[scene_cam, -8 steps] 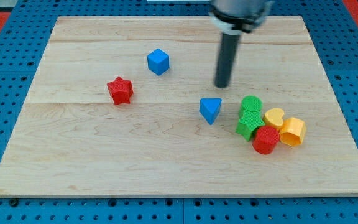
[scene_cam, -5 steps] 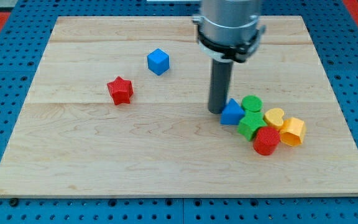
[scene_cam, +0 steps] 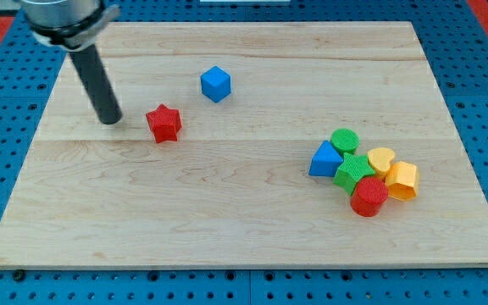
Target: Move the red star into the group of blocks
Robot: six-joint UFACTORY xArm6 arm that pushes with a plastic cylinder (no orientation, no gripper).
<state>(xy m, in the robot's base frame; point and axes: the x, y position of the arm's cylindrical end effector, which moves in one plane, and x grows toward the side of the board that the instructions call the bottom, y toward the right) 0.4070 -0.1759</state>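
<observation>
Red star (scene_cam: pixel 164 124) on wooden board (scene_cam: pixel 227 220), my tip (scene_cam: pixel 109 120) near its left, not touching, plain rod without jaws, blue cube (scene_cam: pixel 215 84) up-right of star, block group (scene_cam: pixel 363 172) well to star's right

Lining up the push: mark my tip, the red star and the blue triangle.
my tip (scene_cam: pixel 109 120), camera view, rod's lower end.
red star (scene_cam: pixel 164 123), camera view, top face centre.
blue triangle (scene_cam: pixel 324 160), camera view, front face.
</observation>
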